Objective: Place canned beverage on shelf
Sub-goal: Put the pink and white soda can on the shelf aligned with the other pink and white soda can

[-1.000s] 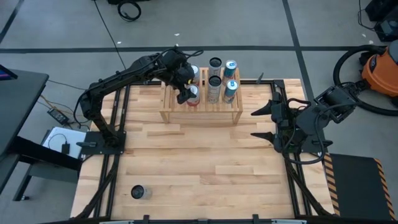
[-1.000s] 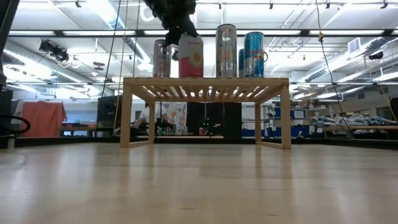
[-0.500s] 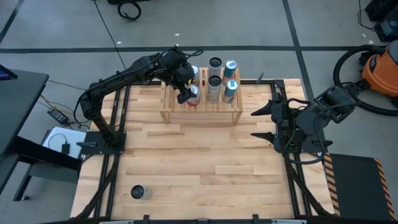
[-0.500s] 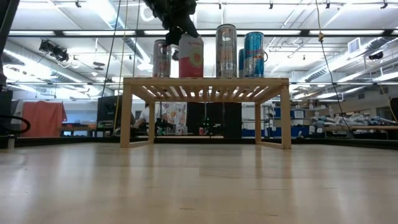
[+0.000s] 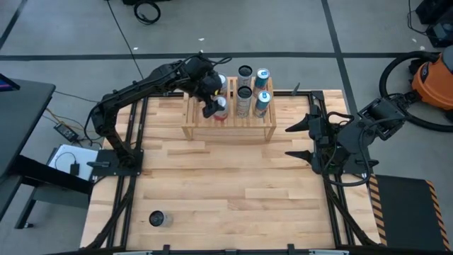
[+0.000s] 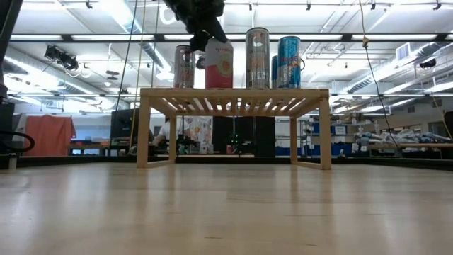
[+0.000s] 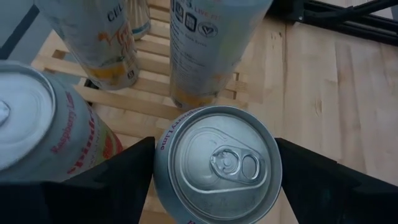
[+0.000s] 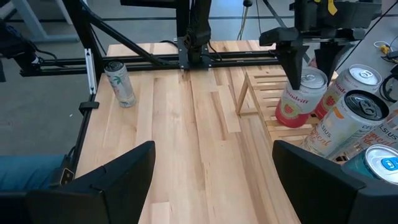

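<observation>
No real change over the last second: left gripper (image 5: 214, 106) still sits over the pale slatted-wood shelf (image 6: 233, 92), fingers open either side of the pink-and-white beverage can (image 6: 218, 67). The can nudged a hair sideways and its base looks level with the slats, so I'd call it set down and released. Backing off is what's left.

Right gripper (image 5: 291, 142) is parked at the right edge of the light wooden table (image 5: 233, 184), fingers spread, nothing in them.

Count:
- Six cans on the shelf, including the one between the left fingers.
- One loose silver can (image 5: 157, 219) near the table's front left corner.
- One shelf.
</observation>
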`<state>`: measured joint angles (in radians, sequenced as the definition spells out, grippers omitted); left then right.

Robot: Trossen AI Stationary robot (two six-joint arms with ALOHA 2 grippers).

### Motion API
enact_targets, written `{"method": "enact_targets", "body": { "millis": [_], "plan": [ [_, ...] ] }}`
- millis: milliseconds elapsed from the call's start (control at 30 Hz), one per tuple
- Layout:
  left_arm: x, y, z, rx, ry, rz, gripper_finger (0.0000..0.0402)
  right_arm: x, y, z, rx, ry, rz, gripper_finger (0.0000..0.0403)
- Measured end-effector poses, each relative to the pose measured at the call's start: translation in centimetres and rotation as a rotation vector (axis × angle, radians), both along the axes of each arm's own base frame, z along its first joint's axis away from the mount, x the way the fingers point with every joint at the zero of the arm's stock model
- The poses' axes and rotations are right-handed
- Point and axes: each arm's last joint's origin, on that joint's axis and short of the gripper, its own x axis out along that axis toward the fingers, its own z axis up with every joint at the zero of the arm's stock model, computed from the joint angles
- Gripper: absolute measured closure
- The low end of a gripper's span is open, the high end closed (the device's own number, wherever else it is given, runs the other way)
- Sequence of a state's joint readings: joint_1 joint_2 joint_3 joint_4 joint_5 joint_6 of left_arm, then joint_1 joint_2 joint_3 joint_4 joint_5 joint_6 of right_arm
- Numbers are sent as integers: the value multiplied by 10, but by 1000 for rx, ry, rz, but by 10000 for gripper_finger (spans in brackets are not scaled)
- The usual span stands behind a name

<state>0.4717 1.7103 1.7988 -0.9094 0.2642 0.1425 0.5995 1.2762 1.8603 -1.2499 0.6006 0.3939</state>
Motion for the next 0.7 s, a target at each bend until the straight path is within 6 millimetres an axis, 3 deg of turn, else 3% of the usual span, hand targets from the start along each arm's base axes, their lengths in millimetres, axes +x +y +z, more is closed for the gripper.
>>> {"method": "enact_targets", "body": {
  "millis": [700],
  "plan": [
    [1, 3, 2, 42, -13, 33, 86, 0, 0, 0, 0, 1, 1, 68]
  ]
}}
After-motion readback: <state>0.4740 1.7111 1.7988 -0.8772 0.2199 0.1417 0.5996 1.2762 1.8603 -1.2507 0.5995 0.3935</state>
